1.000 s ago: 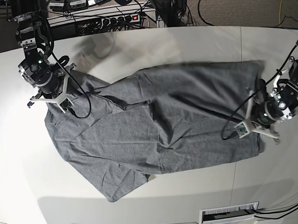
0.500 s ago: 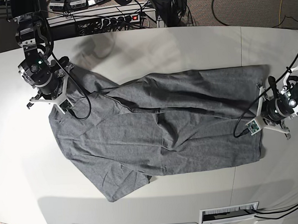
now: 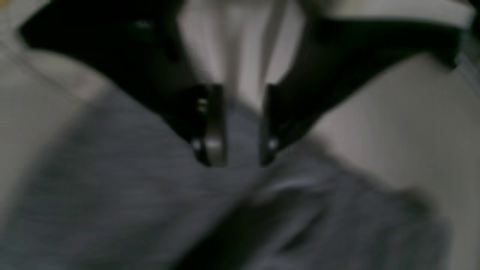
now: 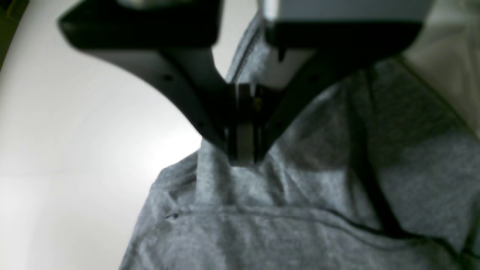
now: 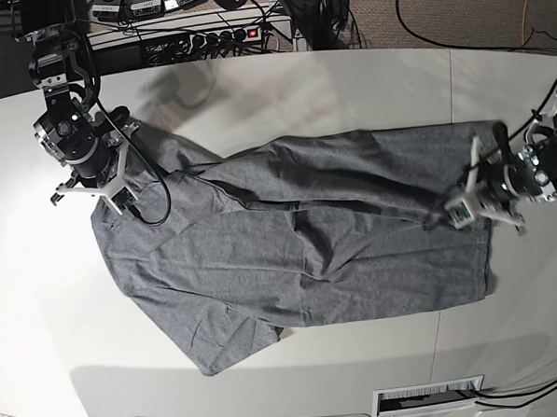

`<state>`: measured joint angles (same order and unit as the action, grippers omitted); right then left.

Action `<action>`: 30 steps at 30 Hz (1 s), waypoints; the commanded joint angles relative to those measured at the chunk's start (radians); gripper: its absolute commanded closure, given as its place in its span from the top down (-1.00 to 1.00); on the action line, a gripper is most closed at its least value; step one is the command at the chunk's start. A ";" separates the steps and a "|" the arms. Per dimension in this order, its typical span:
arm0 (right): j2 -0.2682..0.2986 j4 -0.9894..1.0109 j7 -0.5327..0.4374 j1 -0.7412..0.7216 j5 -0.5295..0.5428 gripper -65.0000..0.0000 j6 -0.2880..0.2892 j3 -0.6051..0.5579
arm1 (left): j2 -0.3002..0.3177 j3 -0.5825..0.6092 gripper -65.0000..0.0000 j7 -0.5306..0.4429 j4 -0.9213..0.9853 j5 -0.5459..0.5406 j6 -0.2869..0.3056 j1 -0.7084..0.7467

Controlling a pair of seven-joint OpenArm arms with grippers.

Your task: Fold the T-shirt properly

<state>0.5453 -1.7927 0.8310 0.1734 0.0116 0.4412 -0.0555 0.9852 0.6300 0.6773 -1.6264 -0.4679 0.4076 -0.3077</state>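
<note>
The heather-grey T-shirt [image 5: 290,245] lies spread and wrinkled across the white table [image 5: 347,83], with a long fold ridge along its upper part. My right gripper [image 5: 95,181] is at the shirt's left upper corner. In the right wrist view it [image 4: 243,152] is shut on a pinch of the shirt's [image 4: 300,210] edge. My left gripper [image 5: 482,196] is over the shirt's right edge. In the blurred left wrist view it [image 3: 238,150] is open, jaws apart just above the fabric [image 3: 112,195].
A power strip and cables [image 5: 223,34] lie beyond the table's far edge. A slotted white panel [image 5: 429,399] sits at the front edge. Black arm cables [image 5: 156,191] trail over the shirt by each gripper. Bare table surrounds the shirt.
The shirt's right side was drawn rightward and spread flatter. My left gripper went right, then came back up and left over the shirt's right edge. My right gripper barely moved.
</note>
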 commanded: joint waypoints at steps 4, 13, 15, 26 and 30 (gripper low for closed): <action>0.016 -0.014 -0.040 -0.042 -0.005 -1.00 -0.010 0.009 | -0.017 -0.012 -1.00 -0.048 -0.018 0.040 0.004 0.010; 0.012 0.022 -0.083 -0.082 -0.005 -1.00 -0.009 0.009 | -0.100 -0.012 -1.00 -0.095 0.013 0.158 0.002 0.020; 0.011 0.064 -0.083 -0.093 -0.005 -1.00 -0.009 0.009 | -0.102 -0.012 -1.00 -0.095 0.032 0.158 0.007 0.035; 0.016 0.133 0.020 -0.101 -0.005 -1.00 -0.009 0.009 | -0.085 -0.012 -1.00 -0.074 0.060 0.306 0.035 0.198; 0.017 0.133 0.057 -0.101 -0.005 -1.00 -0.008 0.009 | -0.051 -0.012 -1.00 -0.074 0.060 0.315 0.001 0.251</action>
<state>0.5446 -1.6474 0.8986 0.0864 0.0078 0.4412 -0.0555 0.9127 0.6006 0.4629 -1.5913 -0.1684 0.3450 -0.0917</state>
